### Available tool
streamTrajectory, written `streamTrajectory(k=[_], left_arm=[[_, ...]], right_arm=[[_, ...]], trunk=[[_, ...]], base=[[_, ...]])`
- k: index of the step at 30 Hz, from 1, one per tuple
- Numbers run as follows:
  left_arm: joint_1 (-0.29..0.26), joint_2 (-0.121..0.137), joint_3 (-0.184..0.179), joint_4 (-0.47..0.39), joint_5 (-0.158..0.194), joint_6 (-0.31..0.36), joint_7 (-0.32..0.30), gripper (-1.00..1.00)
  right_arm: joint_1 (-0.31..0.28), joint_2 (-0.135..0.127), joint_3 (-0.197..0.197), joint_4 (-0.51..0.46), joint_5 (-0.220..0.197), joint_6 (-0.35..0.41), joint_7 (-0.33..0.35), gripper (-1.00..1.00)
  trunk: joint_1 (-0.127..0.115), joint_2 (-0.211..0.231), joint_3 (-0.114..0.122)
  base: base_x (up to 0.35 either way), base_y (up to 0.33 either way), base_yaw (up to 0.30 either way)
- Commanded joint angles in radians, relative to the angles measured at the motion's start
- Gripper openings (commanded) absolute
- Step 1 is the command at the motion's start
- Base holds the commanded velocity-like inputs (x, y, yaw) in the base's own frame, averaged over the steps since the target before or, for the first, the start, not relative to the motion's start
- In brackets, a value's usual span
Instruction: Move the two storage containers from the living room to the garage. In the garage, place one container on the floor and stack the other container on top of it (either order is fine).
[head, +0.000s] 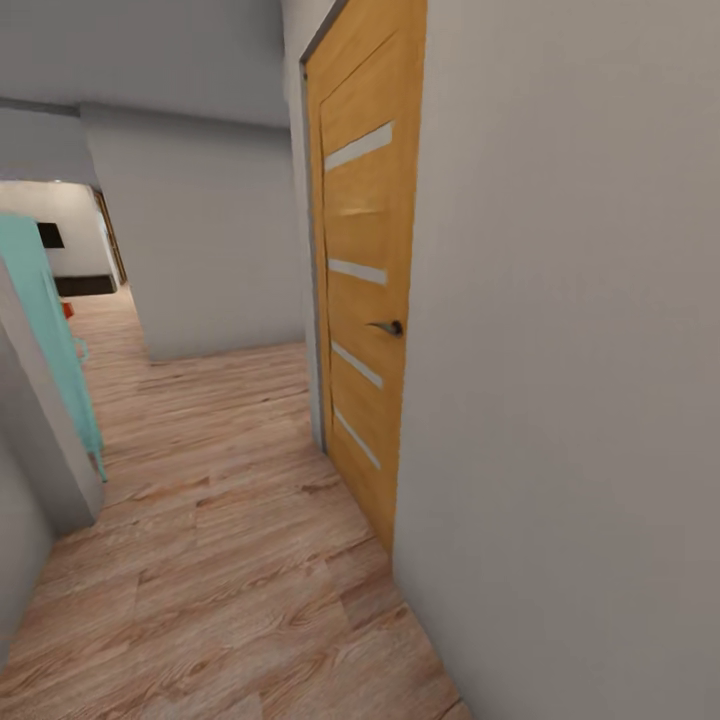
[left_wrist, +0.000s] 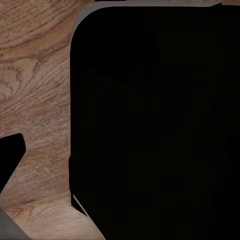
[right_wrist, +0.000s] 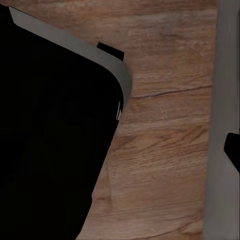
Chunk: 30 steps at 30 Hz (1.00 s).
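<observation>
Grippers' state can't be told: both wrist views give a black rounded body over wood-plank floor. Orange-wood door with four pale slits stands shut on the right, dark handle on its near edge, white wall nearer. Teal panel sits left; far down the hallway, a low dark cabinet.

A corridor is shown in the head view. The floor is laid with light wood planks. A grey wall is seen at the right, with an orange-wood door set into it. Four pale slits and a dark handle are carried by the door. A second grey wall is placed ahead. A teal panel is seen at the left. A white room with a dark cabinet is visible at the far end.
</observation>
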Motion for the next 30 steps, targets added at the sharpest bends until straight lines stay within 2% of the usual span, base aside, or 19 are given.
streamTrajectory(k=[1,30], left_arm=[[0.000,-0.001,0.001,0.000,0.006,-0.001,0.000,1.00],[0.000,0.000,0.001,0.000,0.006,-0.001,0.001,1.00]], right_arm=[[-0.001,0.000,0.008,0.002,-0.009,-0.005,-0.001,1.00],[0.000,0.000,0.007,0.002,-0.009,-0.006,-0.001,1.00]], trunk=[[0.000,0.000,-0.001],[0.000,0.000,-0.001]], base=[[0.209,0.000,0.274],[0.200,0.000,0.274]])
